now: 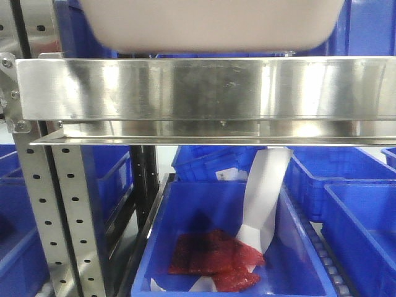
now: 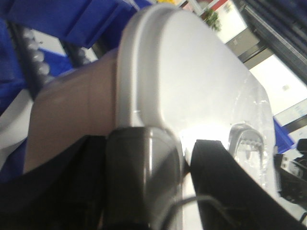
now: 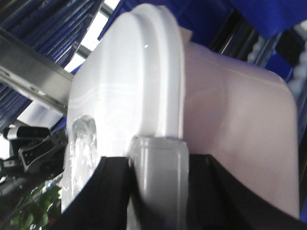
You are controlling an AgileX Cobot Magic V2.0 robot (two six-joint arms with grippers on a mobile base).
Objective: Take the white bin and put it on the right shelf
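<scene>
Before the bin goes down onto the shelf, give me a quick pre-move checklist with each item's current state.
1. Left claw clamped on the bin's rim: ok.
2. Right claw clamped on the rim: ok.
3. Lid: none, the bin is open at the top.
4. Bin above the shelf rail: ok, its bottom shows over the rail.
5. Bin level: cannot tell.
6. Shelf surface free behind the rail: cannot tell, hidden.

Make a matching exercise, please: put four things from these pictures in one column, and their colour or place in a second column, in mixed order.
Things:
1. white bin
2. right shelf
3. red packet
4. left gripper

Descriptions:
A. lies in a blue bin below the rail
B. fingers clamp the bin's rim
C. shiny steel front rail
D. pale body seen above the rail

Pairs: 1-D, 2-C, 3-A, 4-B
</scene>
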